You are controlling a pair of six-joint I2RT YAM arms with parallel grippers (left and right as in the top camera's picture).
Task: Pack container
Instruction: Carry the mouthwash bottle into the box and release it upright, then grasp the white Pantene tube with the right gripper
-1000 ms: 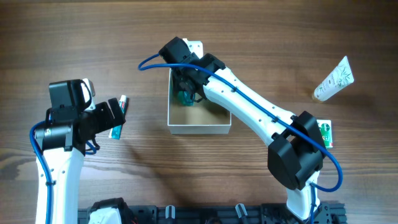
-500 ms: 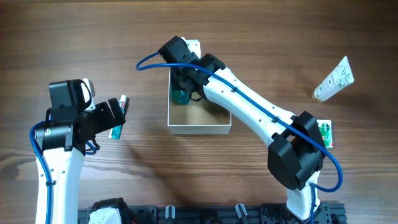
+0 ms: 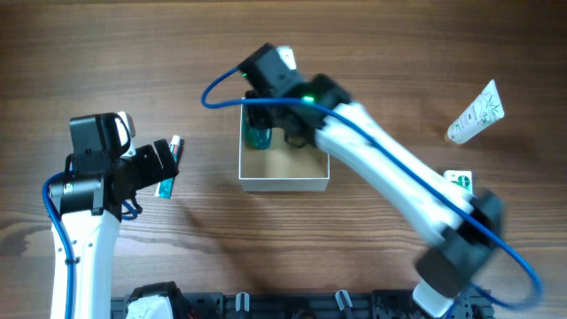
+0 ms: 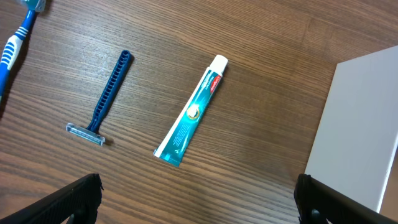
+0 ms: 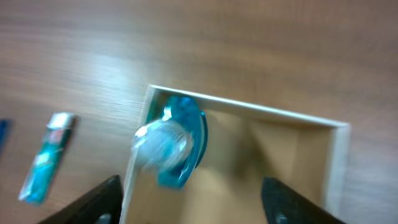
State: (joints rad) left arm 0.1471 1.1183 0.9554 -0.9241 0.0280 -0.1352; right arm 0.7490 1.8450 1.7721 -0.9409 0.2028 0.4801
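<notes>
The container [image 3: 283,183] is a square white-walled box with a tan inside at the table's middle; it also shows in the right wrist view [image 5: 339,162] and the left wrist view [image 4: 360,130]. A teal bottle with a clear cap [image 3: 259,136] stands in its far left corner, blurred in the right wrist view [image 5: 177,140]. My right gripper [image 5: 193,205] is open and empty above the box, its arm blurred with motion. My left gripper [image 4: 198,205] is open and empty above a teal toothpaste tube [image 4: 191,112], which lies left of the box [image 3: 171,168].
A blue razor [image 4: 102,99] and a blue toothbrush [image 4: 15,40] lie left of the toothpaste. A white tube [image 3: 476,113] lies at the far right, and a green-and-white packet [image 3: 460,180] sits beside the right arm.
My right gripper has let go of the teal bottle, which now stands in the box, and the right arm has risen a little, still above the box. The left arm has not moved.
</notes>
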